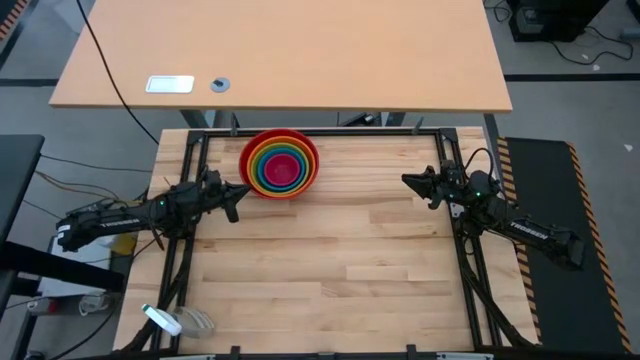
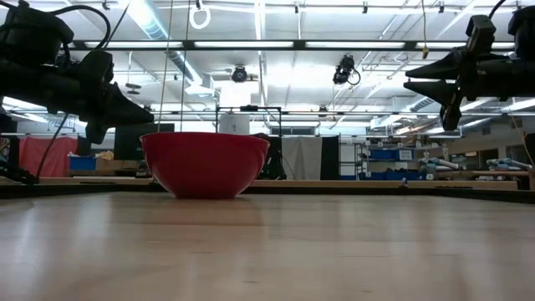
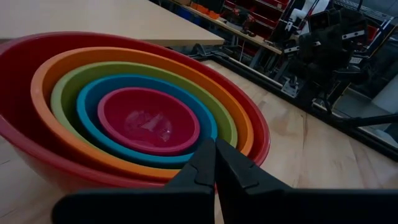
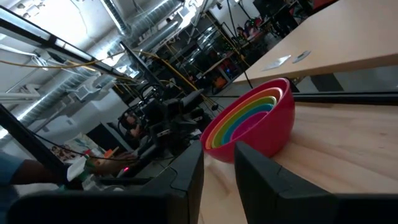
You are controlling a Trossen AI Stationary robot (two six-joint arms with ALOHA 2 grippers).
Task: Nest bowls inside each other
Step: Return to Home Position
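The bowls [image 1: 279,163] stand nested at the table's far middle: magenta innermost [image 3: 148,119], then blue, yellow-green and orange, all inside the red one [image 2: 205,163], whose base rests on the wood. My left gripper [image 3: 214,148] is shut and hangs level, raised off the table, just by the red bowl's near-left rim, holding nothing. My right gripper [image 4: 217,152] hovers at the table's right side [image 1: 405,181], well away from the bowls. It points toward them, with a gap between its fingers and nothing in it.
A tan desk [image 1: 300,60] lies beyond the far edge, with a white card [image 1: 170,84] and a round disc on it. Black frame rails [image 1: 470,260] run along the table's left and right sides. A white object [image 1: 165,320] lies at the near left corner.
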